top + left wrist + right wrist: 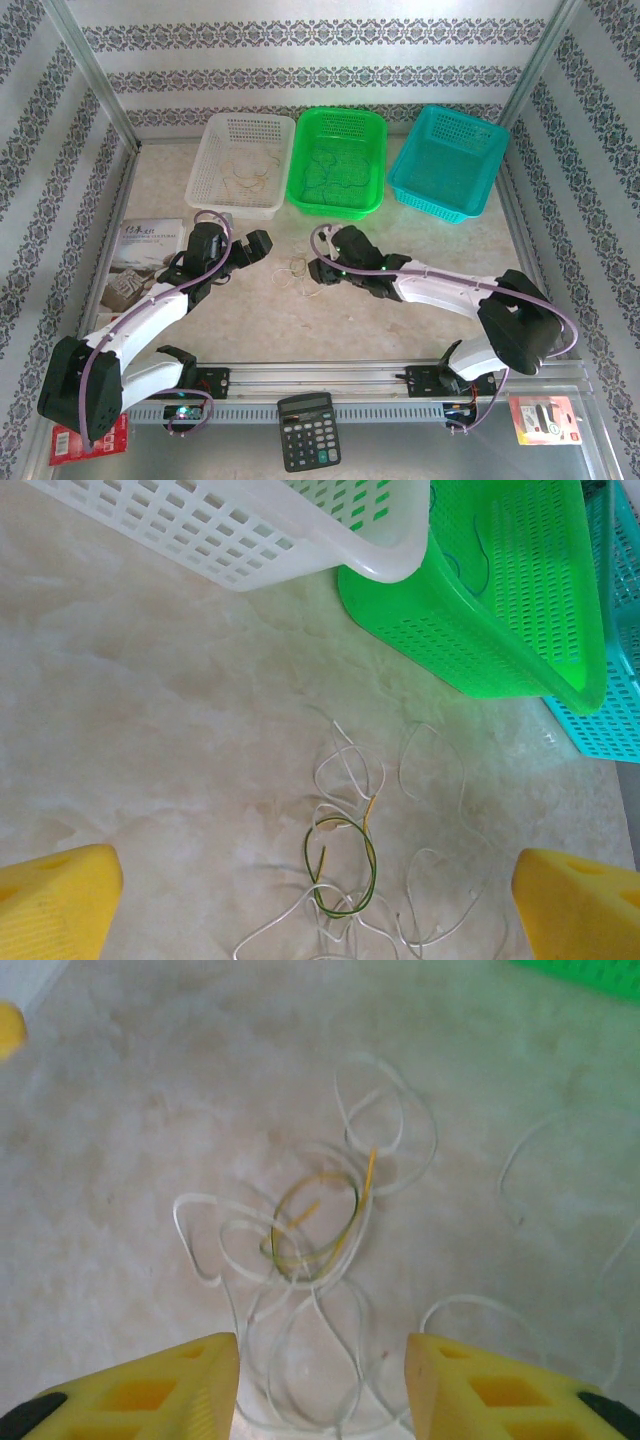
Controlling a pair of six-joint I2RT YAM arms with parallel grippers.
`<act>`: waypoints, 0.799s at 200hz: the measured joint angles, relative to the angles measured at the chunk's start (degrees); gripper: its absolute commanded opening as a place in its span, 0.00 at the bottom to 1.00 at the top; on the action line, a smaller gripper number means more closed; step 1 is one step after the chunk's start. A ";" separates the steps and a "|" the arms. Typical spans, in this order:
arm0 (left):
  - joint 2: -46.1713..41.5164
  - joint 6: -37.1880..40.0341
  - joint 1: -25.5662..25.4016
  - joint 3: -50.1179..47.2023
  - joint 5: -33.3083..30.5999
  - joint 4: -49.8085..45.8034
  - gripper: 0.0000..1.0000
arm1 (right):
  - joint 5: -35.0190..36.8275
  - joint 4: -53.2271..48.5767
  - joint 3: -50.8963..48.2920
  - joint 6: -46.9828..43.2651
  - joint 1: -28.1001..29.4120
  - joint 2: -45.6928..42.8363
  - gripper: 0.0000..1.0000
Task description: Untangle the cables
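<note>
Yellow-fingered right claw (320, 1355): my fingers stand apart at the bottom edge of the wrist view, with loose white loops between them and nothing clamped.
Left claw (315, 875): spread wide and holding nothing, its tips in the lower corners of its own view.
Cables (310, 1225): a loose tangle flat on the table at the centre of my wrist view, just above my fingertips. In the overhead view it is a small knot at mid-frame between both claws.
Make-up: one yellow-green strand (335, 1210) is coiled in the middle, with whitish strands (385, 1110) looped around it. The picture is too soft to tell which crosses over which.
Handling, my guess: very light, thin and springy. It will likely skid on the smooth top, drag its neighbours, and be hard to pinch off the surface.
Hold, my guess: the yellow-green strand's free end, poking to the upper right of its coil, clear of most white loops.
Outward: white basket (232, 208), green basket (335, 207) and teal basket (440, 212) line the upper overhead frame, well apart from the tangle.
</note>
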 measured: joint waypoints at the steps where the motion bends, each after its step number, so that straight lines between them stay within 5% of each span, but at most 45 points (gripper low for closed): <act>1: 0.00 0.00 0.00 0.00 0.00 0.00 1.00 | 0.07 -0.04 0.15 0.02 -0.04 0.07 0.50; 102: -1.01 -0.63 0.00 0.00 -0.04 0.00 1.00 | 7.02 -1.07 13.09 0.92 -2.16 18.73 0.47; 160: -1.09 -0.83 0.00 0.00 -0.02 0.02 1.00 | 9.33 -0.02 10.69 2.03 -4.26 17.57 0.48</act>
